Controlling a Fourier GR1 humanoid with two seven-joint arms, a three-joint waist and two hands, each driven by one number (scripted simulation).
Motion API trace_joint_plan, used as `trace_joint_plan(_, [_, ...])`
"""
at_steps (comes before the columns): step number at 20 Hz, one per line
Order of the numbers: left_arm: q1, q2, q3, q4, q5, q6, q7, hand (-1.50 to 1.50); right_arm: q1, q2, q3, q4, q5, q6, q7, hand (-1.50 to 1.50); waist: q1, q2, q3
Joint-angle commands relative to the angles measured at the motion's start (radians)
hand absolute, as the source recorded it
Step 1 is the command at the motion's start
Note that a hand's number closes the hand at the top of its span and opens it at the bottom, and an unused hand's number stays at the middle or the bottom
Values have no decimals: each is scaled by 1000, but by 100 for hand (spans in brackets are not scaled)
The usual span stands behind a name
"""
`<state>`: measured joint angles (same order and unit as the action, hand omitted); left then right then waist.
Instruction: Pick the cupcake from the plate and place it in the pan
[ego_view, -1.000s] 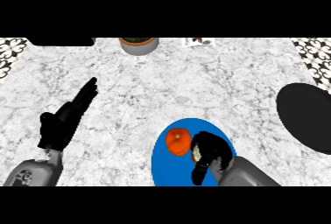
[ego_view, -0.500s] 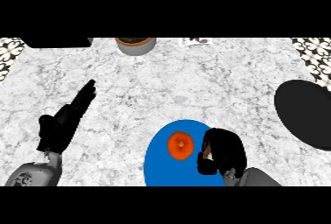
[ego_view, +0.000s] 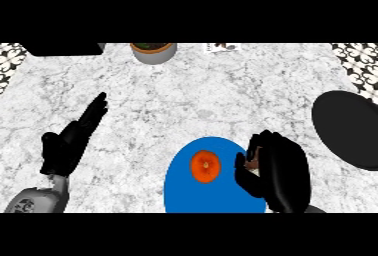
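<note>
marble counter: blue plate holds orange fruit; right hand grips cupcake

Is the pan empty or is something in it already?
Empty, as far as visible: the black pan at the view's right edge holds nothing; only its dark inside shows.

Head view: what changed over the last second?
The right hand moved up and right in the view, from over the plate's lower part to its right edge, gripping the cupcake. The cupcake moved with it, held off the plate. The left hand, open at the left, the pan at the right edge and the pot at the top stayed put.
</note>
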<state>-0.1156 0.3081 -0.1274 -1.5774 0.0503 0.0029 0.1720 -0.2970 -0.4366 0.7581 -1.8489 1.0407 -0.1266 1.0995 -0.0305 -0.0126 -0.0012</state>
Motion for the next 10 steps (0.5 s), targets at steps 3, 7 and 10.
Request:
trace_joint_plan(3, [-32, 0, 9, 26, -22, -6, -10, 0, 94, 34, -52, -149, 215, -31, 155, 150, 7, 8, 1])
trace_joint_plan(7, [9, -13, -15, -68, -29, 4, 30, 0, 163, 44, -179, -124, 217, -153, 65, 150, 22, 10, 2])
trace_joint_plan(10, [11, -21, -10, 11, -40, -10, -38, 0, 210, 58, -260, -153, 164, -200, 12, 150, 19, 13, 2])
